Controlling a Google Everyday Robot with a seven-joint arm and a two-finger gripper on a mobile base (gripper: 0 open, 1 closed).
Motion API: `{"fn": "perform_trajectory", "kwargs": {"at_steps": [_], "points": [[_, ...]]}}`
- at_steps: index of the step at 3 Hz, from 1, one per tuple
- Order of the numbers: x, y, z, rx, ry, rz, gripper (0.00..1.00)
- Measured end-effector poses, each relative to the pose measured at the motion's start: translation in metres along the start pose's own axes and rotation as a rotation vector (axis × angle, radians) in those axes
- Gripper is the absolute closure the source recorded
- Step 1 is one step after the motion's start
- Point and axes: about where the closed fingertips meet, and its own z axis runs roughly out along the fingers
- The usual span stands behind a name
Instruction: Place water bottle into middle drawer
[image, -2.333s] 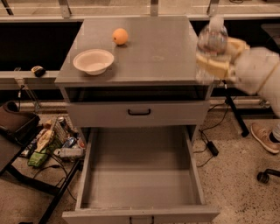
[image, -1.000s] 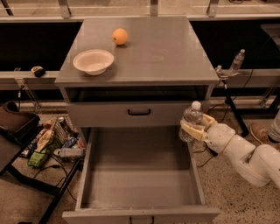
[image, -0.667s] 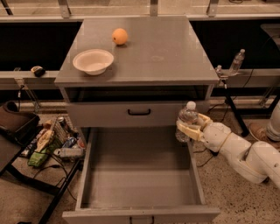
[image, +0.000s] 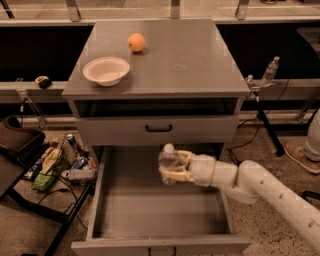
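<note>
You have the water bottle (image: 167, 159) clamped upright between the two fingers of the gripper (image: 172, 166), hanging over the open middle drawer (image: 150, 220), towards its back and just below the upper drawer front (image: 159, 129). The carry looks nearly done; lowering it to the grey floor and letting go seem to remain. An orange (image: 136, 42) and white bowl (image: 106, 70) sit on the cabinet top (image: 185, 55); clutter (image: 62, 162) lies on the room's floor beside it

Looked like robot lab/workshop: grey metal table (image: 190, 60), floor (image: 30, 225) w/ cables (image: 248, 141) & clutter (image: 60, 161). Saw gripper (image: 167, 165) over middle drawer (image: 150, 215), clasping water bottle (image: 168, 157).
</note>
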Motion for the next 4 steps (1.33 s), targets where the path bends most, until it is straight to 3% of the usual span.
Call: {"fn": "perform_trajectory", "kwargs": {"at_steps": [1,2,3,4], "points": [[0.022,0.034,0.044,-0.075,0.003,-0.012,1.0],[0.049,0.069,0.092,-0.126,0.003,0.016,1.0],[0.093,0.103,0.143,-0.175,0.006,0.065,1.0],[0.116,0.118,0.167,-0.21,0.004,0.082,1.0]]}}
